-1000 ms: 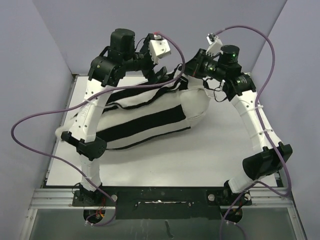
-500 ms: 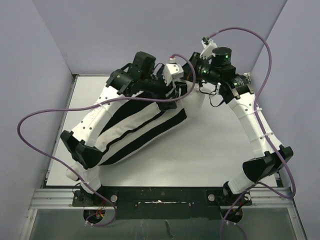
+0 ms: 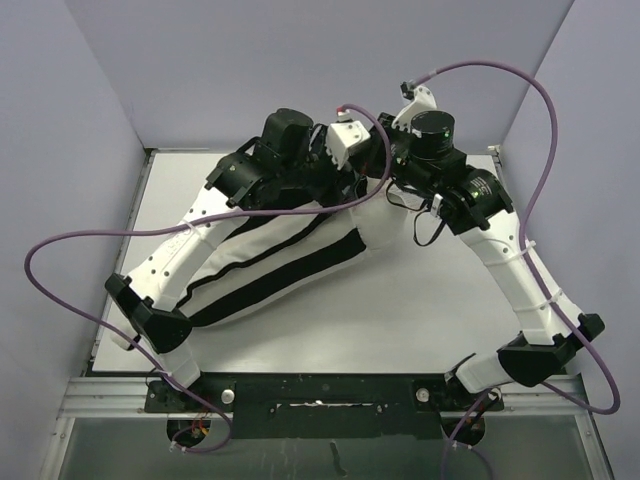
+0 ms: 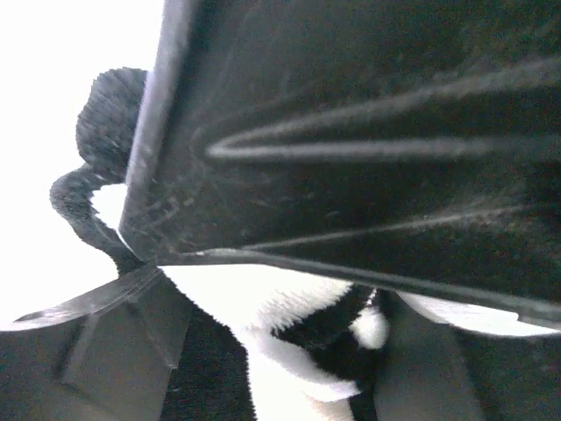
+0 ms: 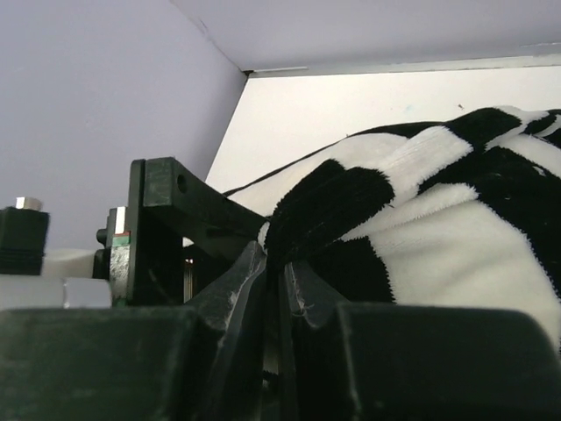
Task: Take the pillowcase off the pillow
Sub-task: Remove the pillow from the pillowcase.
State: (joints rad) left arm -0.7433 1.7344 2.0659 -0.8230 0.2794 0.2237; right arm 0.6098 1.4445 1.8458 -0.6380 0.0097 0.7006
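A flat white table [image 3: 430, 310] fills the floor of a booth with plain lavender walls [image 3: 200, 60] at the back and on both sides. Lying across it on a slant, from the near left towards the far middle, is the one soft plush pillowcase [image 3: 270, 265] with broad black and white stripes. The plump white pillow [image 3: 388, 228] is almost wholly hidden inside. Only a plain white bulge at the far right end of the cover looks like it, and I can't be sure.

Two white-and-black arms [image 3: 520, 270] meet over that far end, and from above their wrists cover the opening of the pillowcase. The right gripper [image 5: 279, 263] has its jaws closed tight on a raised fold of the striped fabric. The left gripper [image 4: 276, 307] has its jaws standing apart with striped plush between them; whether they press on it I can't tell. Most of the left wrist view is blocked by a big black shape [image 4: 368, 132], too close and blurred to name. Two purple cables [image 3: 60, 245] loop out, one from each arm.
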